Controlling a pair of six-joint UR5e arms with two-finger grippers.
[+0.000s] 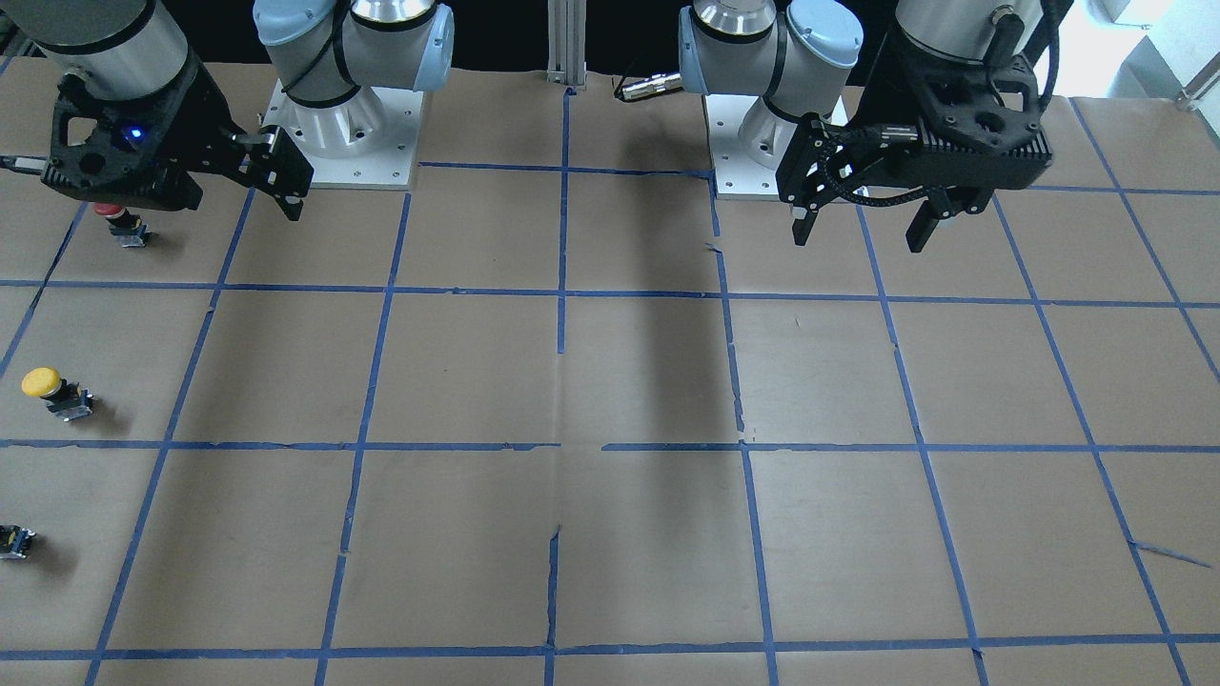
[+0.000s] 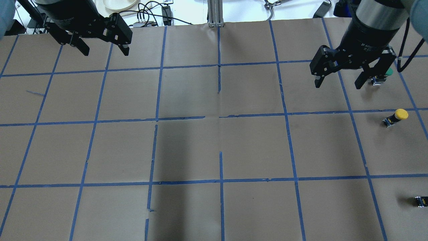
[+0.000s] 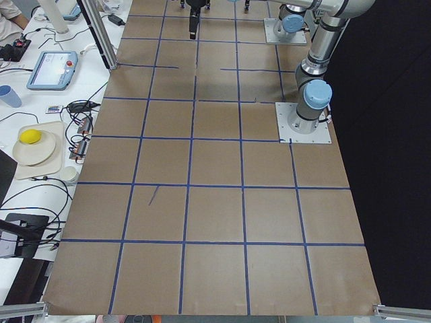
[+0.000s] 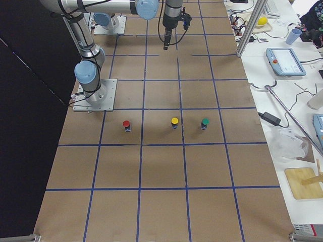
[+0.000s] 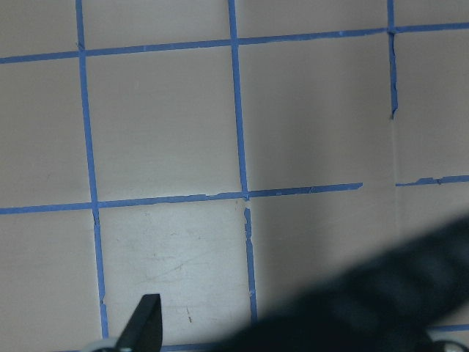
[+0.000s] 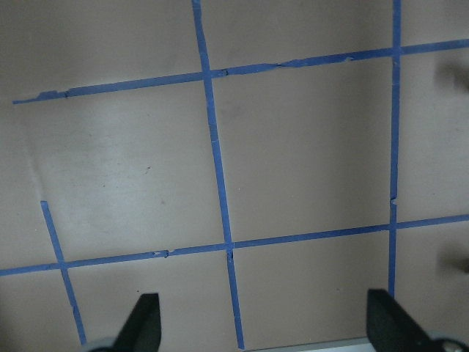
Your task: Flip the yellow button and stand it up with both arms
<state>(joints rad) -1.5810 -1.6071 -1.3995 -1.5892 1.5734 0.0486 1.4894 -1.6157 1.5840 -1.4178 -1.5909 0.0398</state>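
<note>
The yellow button (image 1: 52, 391) has a round yellow cap on a black and grey base. It stands on the brown paper near the table's end on my right side, and also shows in the overhead view (image 2: 396, 117) and the exterior right view (image 4: 174, 122). My right gripper (image 2: 337, 83) is open and empty, high above the table, nearer my arm bases than the button and inward of it; it also shows in the front view (image 1: 286, 186). My left gripper (image 2: 105, 50) is open and empty far away at the other side (image 1: 861, 233). Neither wrist view shows the button.
A red-capped button (image 1: 119, 221) stands below my right gripper's body in the front view. A green-capped button (image 2: 384, 74) sits just beyond the right gripper's finger. Both line up with the yellow one (image 4: 126, 124). Blue tape lines grid the paper. Arm base plates (image 1: 343, 143) sit at the robot's edge.
</note>
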